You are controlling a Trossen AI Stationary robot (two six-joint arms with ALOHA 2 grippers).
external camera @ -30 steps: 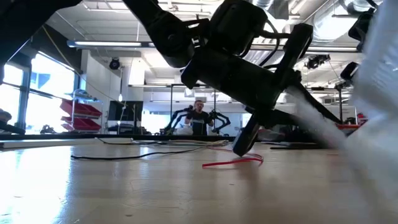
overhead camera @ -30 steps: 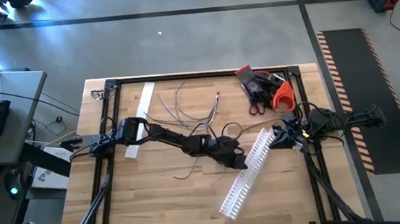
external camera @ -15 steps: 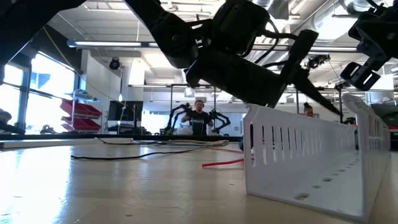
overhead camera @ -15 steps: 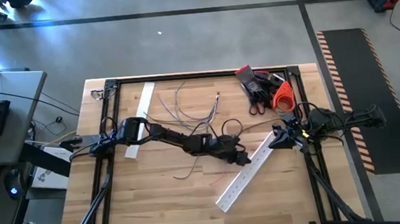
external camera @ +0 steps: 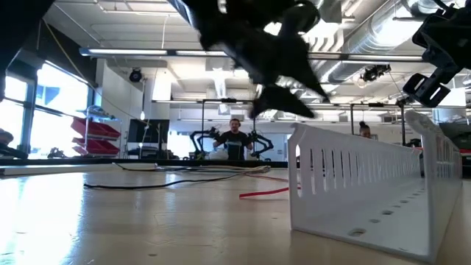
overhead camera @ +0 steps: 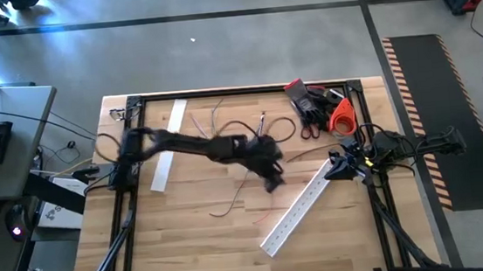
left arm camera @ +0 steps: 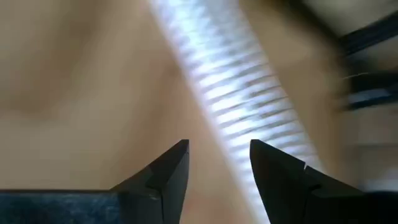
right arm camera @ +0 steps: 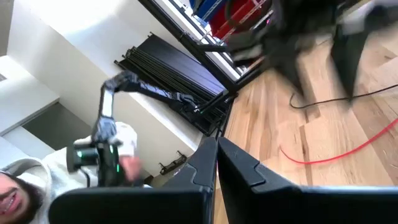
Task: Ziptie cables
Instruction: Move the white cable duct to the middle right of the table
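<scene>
**Left arm lifts off the white channel**

A second ago the left gripper [overhead camera: 270, 175] was down on the white channel [overhead camera: 298, 208], which stood tipped up on edge; half a second ago the channel had dropped flat on the table [overhead camera: 189, 237]. Now the channel lies in that same place, running from near centre toward the right arm, and the left gripper has pulled up and back toward the far side, blurred with motion. In the left wrist view its fingers [left arm camera: 168, 171] stand apart with nothing between them, the channel below and beyond them.

The right gripper [overhead camera: 342, 163] waits at the table's right edge by the channel's far end, unmoved, its fingers [right arm camera: 205, 163] pressed together and empty.

The cables [overhead camera: 239, 129] lie on the far centre of the table, a loose fan of thin grey and brownish wires, curved and spread, partly hidden under the left arm. A red wire [external camera: 263, 192] and a dark wire [overhead camera: 230, 208] lie apart, nearer.
</scene>
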